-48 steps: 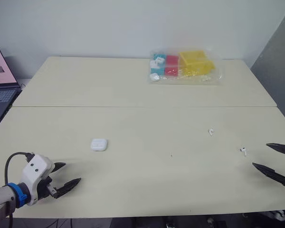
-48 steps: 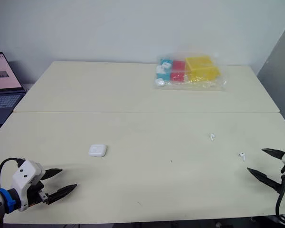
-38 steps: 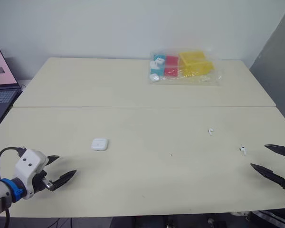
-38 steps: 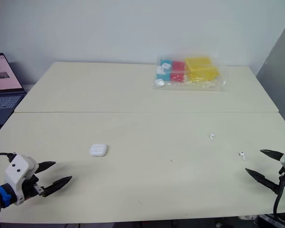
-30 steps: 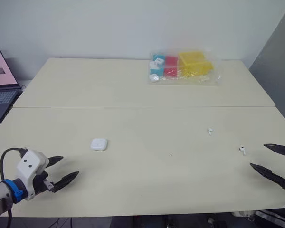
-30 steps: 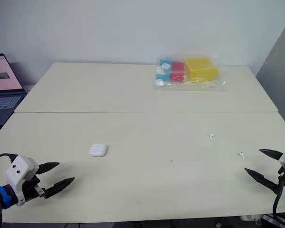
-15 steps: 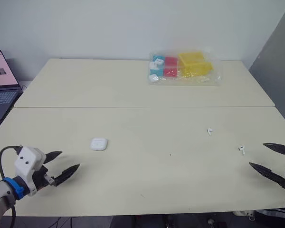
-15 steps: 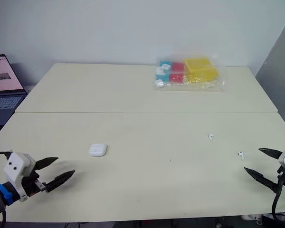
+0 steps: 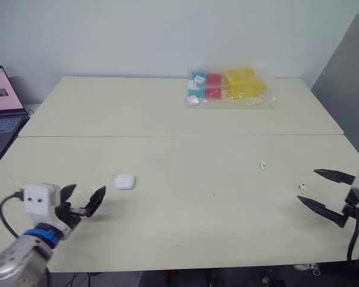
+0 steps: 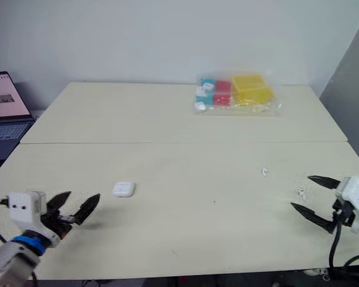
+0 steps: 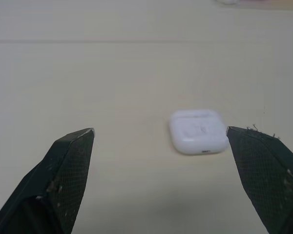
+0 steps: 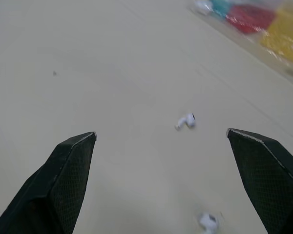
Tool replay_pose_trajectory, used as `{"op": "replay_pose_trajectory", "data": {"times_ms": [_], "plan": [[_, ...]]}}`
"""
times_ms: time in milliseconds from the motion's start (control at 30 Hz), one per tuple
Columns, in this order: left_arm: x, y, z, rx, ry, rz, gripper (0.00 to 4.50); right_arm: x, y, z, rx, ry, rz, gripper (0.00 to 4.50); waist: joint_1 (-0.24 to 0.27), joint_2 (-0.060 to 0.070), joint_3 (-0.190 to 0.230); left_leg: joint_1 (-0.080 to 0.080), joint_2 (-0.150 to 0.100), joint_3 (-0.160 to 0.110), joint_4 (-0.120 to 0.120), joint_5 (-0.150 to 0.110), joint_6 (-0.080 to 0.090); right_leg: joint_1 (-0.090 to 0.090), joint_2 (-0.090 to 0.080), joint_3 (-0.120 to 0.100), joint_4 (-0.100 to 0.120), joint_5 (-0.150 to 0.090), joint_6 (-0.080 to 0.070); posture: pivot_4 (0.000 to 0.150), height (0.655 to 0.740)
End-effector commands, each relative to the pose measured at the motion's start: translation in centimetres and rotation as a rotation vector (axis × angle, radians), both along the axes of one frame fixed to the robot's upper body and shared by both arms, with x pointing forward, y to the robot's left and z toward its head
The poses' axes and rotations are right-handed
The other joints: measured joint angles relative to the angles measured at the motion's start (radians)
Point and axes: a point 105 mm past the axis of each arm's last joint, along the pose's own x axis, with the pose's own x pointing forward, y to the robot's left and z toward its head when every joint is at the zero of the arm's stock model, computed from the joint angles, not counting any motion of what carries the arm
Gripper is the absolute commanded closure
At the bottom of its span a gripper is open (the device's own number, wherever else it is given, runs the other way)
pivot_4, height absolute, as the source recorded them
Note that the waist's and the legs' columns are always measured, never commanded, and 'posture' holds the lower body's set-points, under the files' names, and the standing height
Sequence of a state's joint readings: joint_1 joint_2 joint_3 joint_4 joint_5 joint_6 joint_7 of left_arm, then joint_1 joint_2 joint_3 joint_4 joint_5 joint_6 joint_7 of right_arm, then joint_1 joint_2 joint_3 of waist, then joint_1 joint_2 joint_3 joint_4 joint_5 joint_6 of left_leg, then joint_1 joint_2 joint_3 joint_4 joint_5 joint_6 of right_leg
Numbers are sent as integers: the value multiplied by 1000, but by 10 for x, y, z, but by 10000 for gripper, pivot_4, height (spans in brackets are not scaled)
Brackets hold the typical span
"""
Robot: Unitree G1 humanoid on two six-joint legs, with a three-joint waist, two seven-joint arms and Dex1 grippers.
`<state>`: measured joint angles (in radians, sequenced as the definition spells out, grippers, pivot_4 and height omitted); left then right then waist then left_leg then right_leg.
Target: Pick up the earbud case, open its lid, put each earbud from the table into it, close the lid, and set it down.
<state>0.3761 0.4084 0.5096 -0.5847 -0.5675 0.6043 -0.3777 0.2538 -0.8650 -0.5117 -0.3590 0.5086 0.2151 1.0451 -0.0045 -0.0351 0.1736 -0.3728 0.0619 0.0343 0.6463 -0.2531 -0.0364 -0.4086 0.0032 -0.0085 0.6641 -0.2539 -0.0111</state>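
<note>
Earbud case (image 11: 199,131) lies shut on the table (image 9: 167,107), just ahead of my left gripper (image 11: 159,130), whose fingers gape empty. Light, hard and slick, I judge: pinch squarely across its sides. My right gripper (image 9: 307,185) gapes too.

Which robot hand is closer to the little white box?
Left. The left gripper sits open just short of the earbud case; the right gripper is far off, beside an earbud.

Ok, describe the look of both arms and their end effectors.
Left end effector: two black, pointed fingers with meshed inner faces on a white boxy housing, a blue wrist ring, a looping black cable. Right end effector: same black fingers, white housing, trailing black cable.
</note>
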Motion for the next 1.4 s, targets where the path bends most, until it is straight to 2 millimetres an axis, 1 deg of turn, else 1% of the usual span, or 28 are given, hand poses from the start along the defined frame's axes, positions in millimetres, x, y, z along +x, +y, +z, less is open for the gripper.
{"op": "replay_pose_trajectory", "data": {"times_ms": [33,100,133,200,267,333,367,433,500,600,667,867,1033,1167,1400], "plan": [[2,-15,4,30,-9,-21,0,2,22,21,20,-17,93,202,1,0,0,0,0,0,0,0,0,0,1,0,0,-1,-1,1500,7400],[6,-18,-4,35,24,17,0,5,39,30,27,9,174,202,2,0,0,1,0,0,0,0,0,1,1,-1,0,-3,-5,1500,7400],[8,-25,-7,16,38,-1,0,7,48,34,31,22,214,202,2,0,0,2,0,0,0,0,0,2,1,0,0,-3,-6,1500,7400],[15,-33,-10,40,46,-31,0,8,63,37,25,53,282,202,2,-1,0,2,0,0,0,0,0,3,2,0,0,-3,-6,1500,7400],[21,-36,-12,38,49,-19,0,12,76,40,17,41,325,202,2,-2,0,2,0,0,0,0,0,3,3,0,0,-3,-5,1500,7400],[24,-36,-13,44,55,-7,0,16,83,44,17,17,336,202,2,-2,0,2,0,0,0,0,0,2,4,-1,-1,-1,-2,1500,7400],[25,-40,-11,31,46,-21,0,19,87,46,25,5,338,202,2,-2,0,1,0,0,-1,0,0,2,4,-1,-1,-1,-2,1500,7400],[27,-41,-7,10,28,-2,0,28,98,56,64,-28,350,202,0,-2,0,0,1,0,-1,0,0,1,4,-1,-1,-1,-2,1500,7400],[27,-37,-7,12,24,33,0,31,105,60,89,-15,384,202,-1,-2,0,-2,1,-1,-1,0,0,0,4,1,-1,-1,-2,1500,7400],[27,-41,-6,16,27,10,0,33,107,61,95,5,430,202,2,-2,0,-2,1,-1,-1,0,0,-1,4,-1,-1,-1,-2,1500,7400],[27,-40,-7,10,30,30,0,36,106,62,87,1,438,202,6,-2,0,-3,1,-1,-1,0,0,-1,4,-2,-1,-1,-2,1500,7400],[35,-54,-11,23,69,-5,0,38,107,63,80,-8,454,202,5,-2,0,-4,0,-1,0,0,0,-1,4,-2,-1,-1,-2,1500,7400],[43,-52,-13,44,83,21,0,37,107,57,70,0,458,202,4,-2,0,-4,1,-1,0,0,0,-1,4,-2,-1,-1,-2,1500,7400],[47,-46,-17,53,101,67,0,37,106,57,70,-2,454,202,4,-2,0,-4,1,-1,0,0,0,-2,4,-2,-1,-1,-2,1500,7400],[50,-53,-18,38,113,16,0,36,109,56,74,-4,457,202,4,-2,0,-4,1,-1,0,0,0,-2,4,-2,-1,-1,-2,1500,7400]]}}
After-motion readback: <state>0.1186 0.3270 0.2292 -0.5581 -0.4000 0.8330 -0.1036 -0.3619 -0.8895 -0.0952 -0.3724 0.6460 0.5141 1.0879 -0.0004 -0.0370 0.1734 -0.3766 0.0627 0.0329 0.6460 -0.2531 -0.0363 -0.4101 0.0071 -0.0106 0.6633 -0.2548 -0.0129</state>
